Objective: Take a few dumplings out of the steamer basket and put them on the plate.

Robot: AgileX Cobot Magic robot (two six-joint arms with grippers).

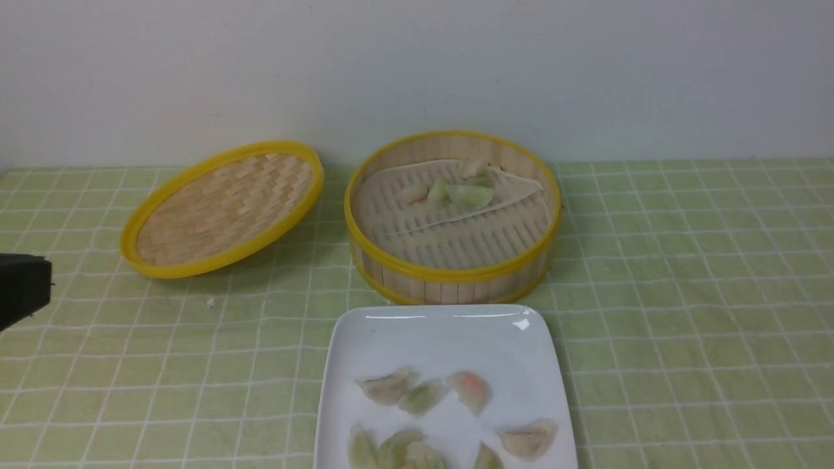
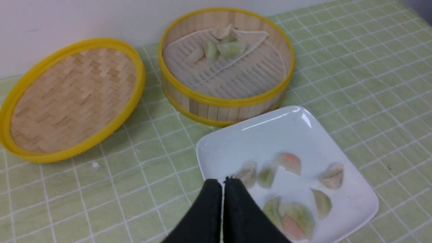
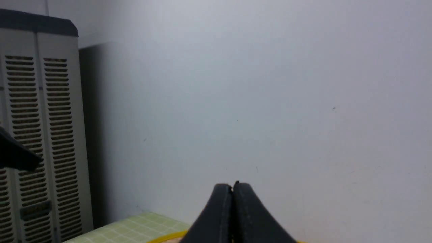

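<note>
The steamer basket (image 1: 449, 286) stands mid-table, its pale liner folded back, with several dumplings (image 1: 469, 194) bunched at its far side. Just in front lies the white plate (image 1: 443, 339) carrying several dumplings (image 1: 423, 395), pale, green and pink-orange. In the left wrist view the basket (image 2: 219, 109), its dumplings (image 2: 231, 49) and the plate (image 2: 270, 135) all show. My left gripper (image 2: 222, 181) is shut and empty, high above the table, well left of the plate. A black part of the left arm (image 1: 23, 286) shows at the left edge. My right gripper (image 3: 232, 185) is shut, empty and faces the wall.
The woven yellow-rimmed lid (image 1: 221, 208) leans tilted to the left of the basket. A small white crumb (image 1: 209, 302) lies on the green checked cloth (image 1: 684, 293). A white wall runs behind the table. A grey vented cabinet (image 3: 37, 135) appears in the right wrist view.
</note>
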